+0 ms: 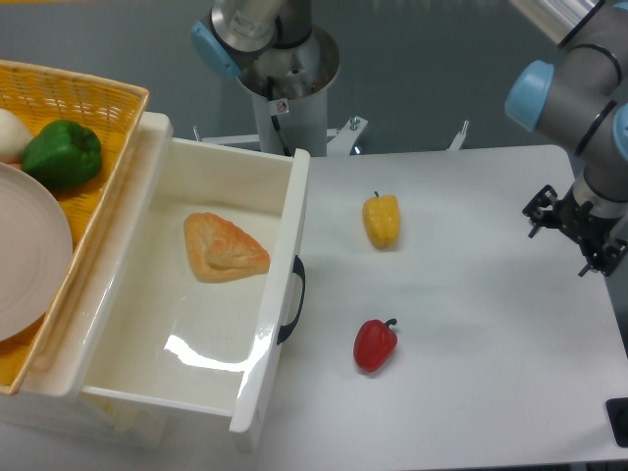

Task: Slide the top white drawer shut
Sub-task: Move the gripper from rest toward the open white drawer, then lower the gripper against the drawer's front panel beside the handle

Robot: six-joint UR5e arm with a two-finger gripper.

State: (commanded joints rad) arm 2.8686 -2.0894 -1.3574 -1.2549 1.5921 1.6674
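Nearest the camera, the top white drawer (186, 294), a deep glossy cream plastic tray with a black curved handle (291, 299), sits pulled fully out with a golden pastry (224, 247) inside. Further back there's a red pepper (375, 343), then a yellow one (382, 220). The black two-finger gripper (572, 224) hangs far right, well apart from the drawer; its jaws are parted. Looks like approach stage: it'd need to get to the front panel and push left.

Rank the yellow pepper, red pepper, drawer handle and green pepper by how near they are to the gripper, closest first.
From the gripper at the table's right edge:
1. Yellow bell pepper, mid-table.
2. Red bell pepper, nearer the front edge.
3. Black curved handle on the white drawer's front.
4. Green bell pepper, in the yellow wicker basket, far left.
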